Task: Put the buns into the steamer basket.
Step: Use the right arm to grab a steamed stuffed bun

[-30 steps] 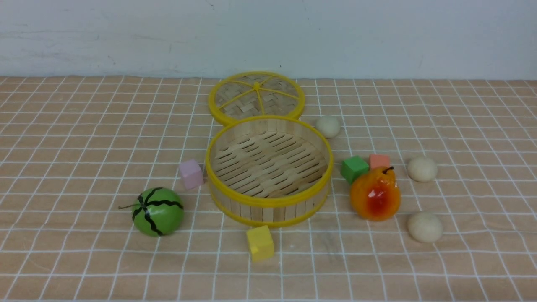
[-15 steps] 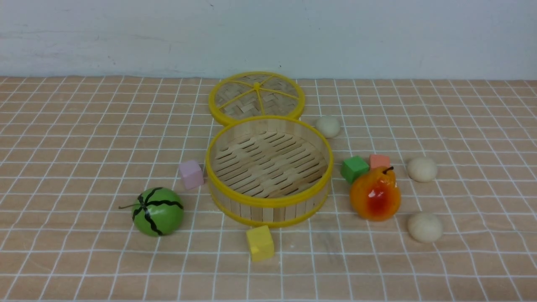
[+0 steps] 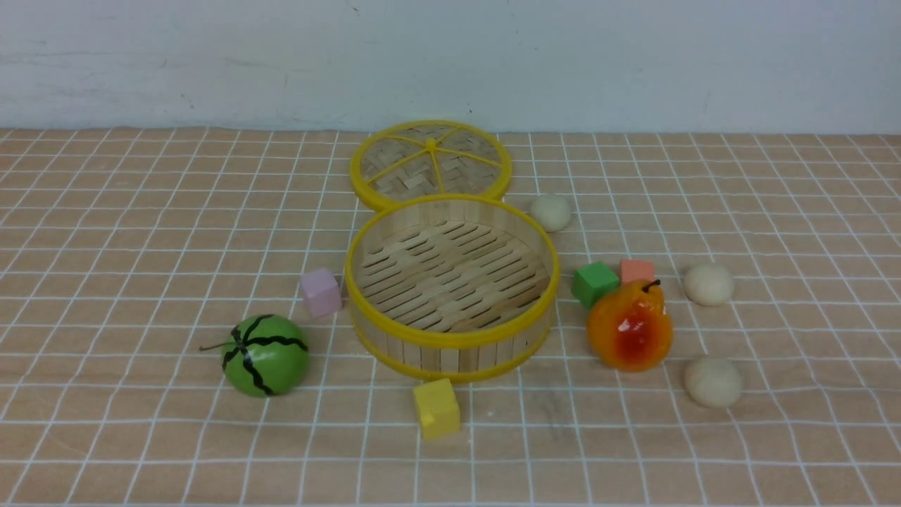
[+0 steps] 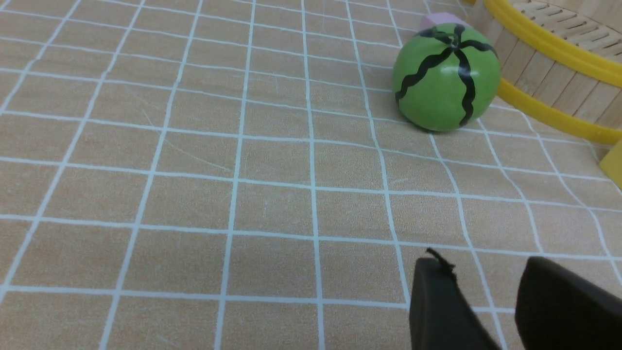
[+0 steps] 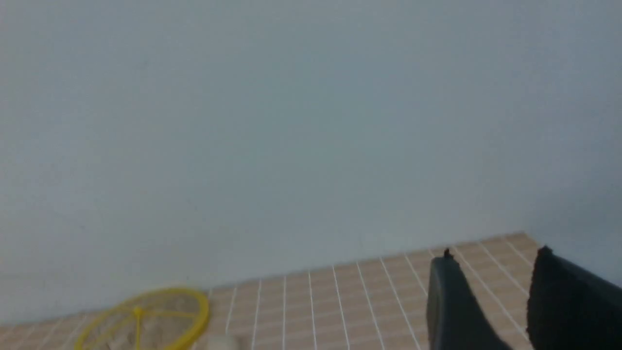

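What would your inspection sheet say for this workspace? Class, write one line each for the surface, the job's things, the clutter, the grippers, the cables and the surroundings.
Surface: checked tan cloth, slightly wrinkled.
Job's things: steamer basket upright, nothing in it; far bun, middle bun and near bun lie on the cloth to its right.
Clutter: lid behind the basket; green melon; pear; pink block; yellow block; green block; orange block.
Grippers: left gripper and right gripper open, holding nothing.
Cables: nothing seen.
Surroundings: plain pale wall.
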Available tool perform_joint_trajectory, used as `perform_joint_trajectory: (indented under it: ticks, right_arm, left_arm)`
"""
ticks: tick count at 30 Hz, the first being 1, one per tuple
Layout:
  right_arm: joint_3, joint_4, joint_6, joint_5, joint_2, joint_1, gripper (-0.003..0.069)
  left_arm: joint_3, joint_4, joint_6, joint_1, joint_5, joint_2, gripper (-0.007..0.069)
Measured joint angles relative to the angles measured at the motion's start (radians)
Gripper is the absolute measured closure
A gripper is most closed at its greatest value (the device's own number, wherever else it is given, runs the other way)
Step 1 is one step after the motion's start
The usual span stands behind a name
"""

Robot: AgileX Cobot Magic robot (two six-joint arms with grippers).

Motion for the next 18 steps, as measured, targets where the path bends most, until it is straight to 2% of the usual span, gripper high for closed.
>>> perform_joint_trajectory:
  ticks: [5, 11, 18]
  right_arm:
    - [-0.037, -0.014, -0.005, 0.075, 0.160, 0.000, 0.0419]
    - [-0.037, -0.014, -0.033, 0.051, 0.334, 0.000, 0.0419]
    - [-0.061, 0.028, -0.050, 0.116, 0.565, 0.095, 0.0419]
  left_arm:
    - [0.000, 0.000, 0.000, 0.000, 0.000, 0.000, 0.0386]
    - [0.000, 0.000, 0.000, 0.000, 0.000, 0.000, 0.0386]
    - [0.000, 0.000, 0.000, 0.000, 0.000, 0.000, 0.0386]
